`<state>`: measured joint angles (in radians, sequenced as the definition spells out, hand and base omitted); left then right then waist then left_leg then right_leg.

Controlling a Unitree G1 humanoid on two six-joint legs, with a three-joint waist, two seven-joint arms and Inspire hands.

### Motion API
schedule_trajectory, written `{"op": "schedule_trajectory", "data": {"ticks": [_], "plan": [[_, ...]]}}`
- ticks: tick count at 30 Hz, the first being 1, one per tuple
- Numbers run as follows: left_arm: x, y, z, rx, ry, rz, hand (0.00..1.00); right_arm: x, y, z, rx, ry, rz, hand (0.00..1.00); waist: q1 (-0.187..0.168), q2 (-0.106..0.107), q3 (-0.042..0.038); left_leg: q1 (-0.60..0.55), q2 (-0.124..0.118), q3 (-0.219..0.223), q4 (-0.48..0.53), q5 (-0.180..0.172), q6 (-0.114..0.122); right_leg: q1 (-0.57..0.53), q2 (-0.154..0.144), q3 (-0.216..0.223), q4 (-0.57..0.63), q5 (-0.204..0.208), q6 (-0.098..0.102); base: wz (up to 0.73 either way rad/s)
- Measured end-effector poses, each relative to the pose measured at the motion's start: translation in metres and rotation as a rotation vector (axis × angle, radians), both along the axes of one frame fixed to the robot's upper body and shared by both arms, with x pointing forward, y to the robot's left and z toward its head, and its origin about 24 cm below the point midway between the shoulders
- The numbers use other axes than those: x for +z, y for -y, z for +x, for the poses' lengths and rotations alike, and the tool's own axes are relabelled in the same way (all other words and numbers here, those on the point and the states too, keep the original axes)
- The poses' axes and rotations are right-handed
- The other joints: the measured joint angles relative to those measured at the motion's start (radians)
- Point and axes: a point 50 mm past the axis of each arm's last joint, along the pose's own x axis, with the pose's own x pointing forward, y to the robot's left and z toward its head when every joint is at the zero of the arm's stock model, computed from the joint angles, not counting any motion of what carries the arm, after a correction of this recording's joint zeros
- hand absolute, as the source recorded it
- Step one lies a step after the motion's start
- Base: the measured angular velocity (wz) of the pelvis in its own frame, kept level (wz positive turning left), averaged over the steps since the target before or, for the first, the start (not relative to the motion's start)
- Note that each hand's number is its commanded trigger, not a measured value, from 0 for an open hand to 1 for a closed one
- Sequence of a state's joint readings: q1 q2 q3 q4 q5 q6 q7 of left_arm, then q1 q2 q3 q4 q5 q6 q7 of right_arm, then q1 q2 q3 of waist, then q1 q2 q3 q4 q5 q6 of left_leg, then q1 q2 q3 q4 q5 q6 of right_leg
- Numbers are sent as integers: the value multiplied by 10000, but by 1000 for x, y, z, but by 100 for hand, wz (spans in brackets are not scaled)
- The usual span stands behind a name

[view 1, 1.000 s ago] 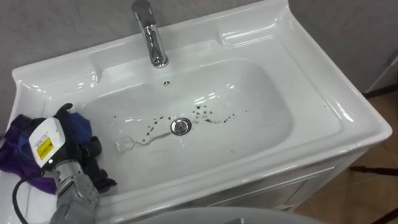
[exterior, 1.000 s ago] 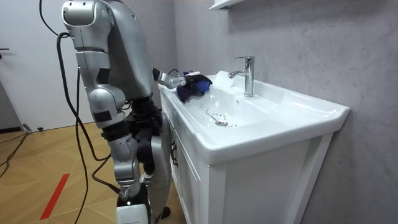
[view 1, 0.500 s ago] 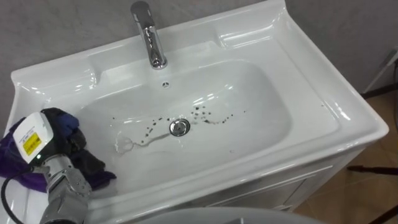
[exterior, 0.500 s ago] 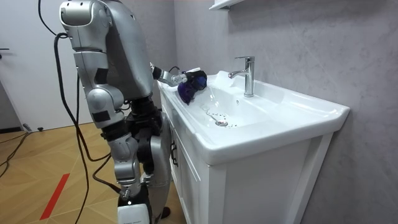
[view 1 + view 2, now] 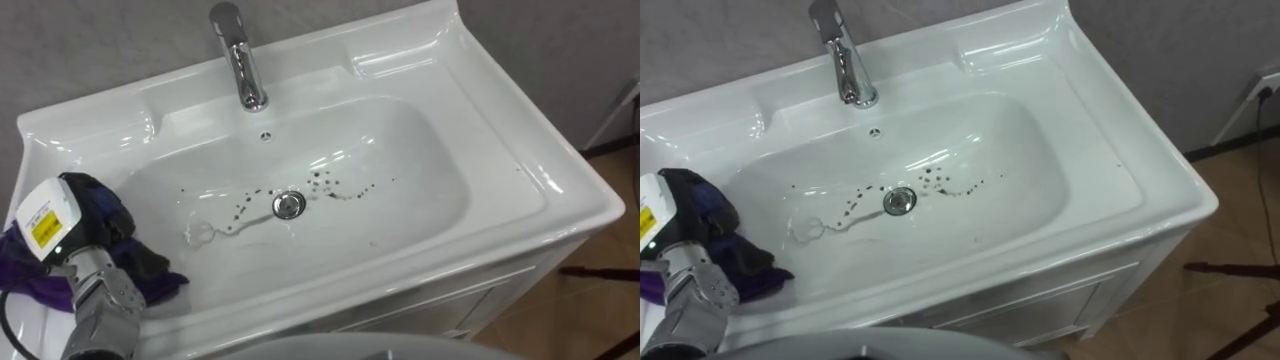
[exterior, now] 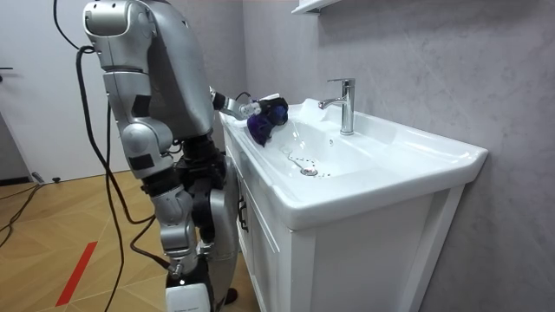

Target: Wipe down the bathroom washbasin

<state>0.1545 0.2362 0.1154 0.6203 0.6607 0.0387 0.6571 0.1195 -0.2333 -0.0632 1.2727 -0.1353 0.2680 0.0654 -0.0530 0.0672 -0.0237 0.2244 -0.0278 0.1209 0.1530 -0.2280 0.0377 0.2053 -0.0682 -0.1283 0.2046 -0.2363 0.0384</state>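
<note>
The white basin has dark specks and a smear of water around its drain. A purple and dark blue cloth is bunched on the basin's left rim, and one end hangs onto the inner slope. My left hand is on top of the cloth with its dark fingers curled into it. In the room view the left hand holds the cloth at the far end of the basin. In the right eye view the left hand and the cloth are at the left edge.
A chrome faucet stands at the back rim, above the overflow hole. The basin sits on a white cabinet against a grey wall. I stand upright at the cabinet's front, on a wooden floor.
My left hand's fingers have gone from spread over the cloth to curled into it. The hand has drawn back slightly toward the left rim, bunching the cloth.
</note>
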Motion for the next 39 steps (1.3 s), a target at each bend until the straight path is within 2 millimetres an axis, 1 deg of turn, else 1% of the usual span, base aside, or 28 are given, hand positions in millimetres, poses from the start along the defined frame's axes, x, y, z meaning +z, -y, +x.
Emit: {"op": "schedule_trajectory", "data": {"ticks": [6, 8, 12, 15, 18, 20, 22, 24, 27, 28, 29, 31, 32, 34, 36, 38, 39], "plan": [[1, 2, 4, -47, 109, -110, 100, -1, -2, 0, 220, 47, 71, 0, 50, -65, -6, -30, -17, -86, 79, 17, 13, 25, -34, -82, -5, -2, 3, 4], [7, 4, 10, -127, 275, -290, 100, -1, -3, 3, 421, 169, 101, 0, 61, -95, 3, -61, -21, -113, 102, 16, 15, 20, -41, -104, -37, -2, 4, 0], [11, 5, 12, -42, 527, -643, 100, -1, -3, 8, 446, 477, 93, 0, 61, -113, 9, -150, -28, -187, 97, 17, 20, 18, -53, -175, -113, 14, 30, 7], [16, 8, 14, -83, 910, -1097, 100, -2, -3, 15, 529, 902, -18, 0, 19, -146, 36, -293, -30, -271, 108, 28, 38, -21, -84, -322, -169, 19, 38, 15], [23, 15, 16, -167, 1598, -1788, 100, -2, -5, 24, 408, 1455, -127, 0, 17, -197, 68, -525, -41, -392, 159, 33, 45, -142, -114, -464, -173, 23, 50, 14], [30, 22, 19, -444, 2084, -2148, 100, -3, -10, 28, -32, 1876, -80, 0, 53, -301, 157, -605, -43, -417, 170, 40, 51, -153, -130, -569, -206, 23, 52, 15], [35, 29, 21, -691, 2382, -2441, 100, -3, -12, 30, -439, 2045, -7, 0, 62, -387, 214, -657, -44, -444, 171, 40, 51, -148, -134, -655, -252, 22, 54, 11], [38, 36, 24, -992, 2572, -2601, 100, -4, -12, 31, -752, 2291, 53, 0, 50, -442, 239, -758, -50, -486, 175, 40, 51, -151, -127, -684, -343, 33, 65, 9], [43, 53, 30, -1834, 2778, -3137, 100, -4, -15, 33, -910, 2614, 137, 0, 32, -516, 289, -847, -60, -565, 171, 40, 50, -163, -125, -762, -353, 40, 68, 8], [42, 64, 31, -2249, 2693, -3430, 100, -4, -16, 35, -805, 2742, 179, 0, 11, -545, 302, -887, -60, -567, 188, 40, 49, -181, -124, -765, -357, 41, 68, 5], [40, 74, 32, -2596, 2623, -3837, 100, -4, -18, 37, -673, 2879, 226, 0, 8, -590, 298, -947, -59, -567, 207, 40, 49, -242, -124, -765, -353, 45, 64, 4], [38, 87, 34, -3136, 2500, -4201, 100, -5, -21, 40, -607, 3089, 316, 0, -3, -599, 287, -960, -49, -595, 210, 41, 48, -292, -107, -763, -359, 54, 51, 0], [39, 92, 34, -3452, 2484, -4371, 100, -5, -24, 41, -596, 3232, 407, 0, -35, -677, 328, -961, -43, -660, 203, 42, 45, -294, -85, -761, -367, 65, 34, 0], [41, 98, 36, -3728, 2548, -4624, 100, -6, -26, 42, -704, 3392, 542, 0, -50, -747, 321, -979, -30, -664, 196, 42, 42, -320, -51, -740, -381, 100, -1, 0], [49, 100, 39, -3850, 2917, -4916, 100, -6, -27, 43, -727, 3525, 662, 0, -58, -771, 306, -986, -20, -665, 200, 42, 41, -327, -48, -695, -405, 102, -2, 0], [64, 104, 44, -4210, 3669, -4996, 100, -6, -26, 42, -901, 3581, 687, 0, -54, -715, 282, -980, -17, -665, 203, 42, 41, -306, -57, -686, -508, 133, 11, 0], [67, 105, 45, -4318, 3852, -5009, 100, -6, -26, 41, -951, 3562, 684, 0, -52, -688, 266, -974, -17, -665, 203, 42, 41, -302, -55, -685, -542, 156, 18, 0]]}}
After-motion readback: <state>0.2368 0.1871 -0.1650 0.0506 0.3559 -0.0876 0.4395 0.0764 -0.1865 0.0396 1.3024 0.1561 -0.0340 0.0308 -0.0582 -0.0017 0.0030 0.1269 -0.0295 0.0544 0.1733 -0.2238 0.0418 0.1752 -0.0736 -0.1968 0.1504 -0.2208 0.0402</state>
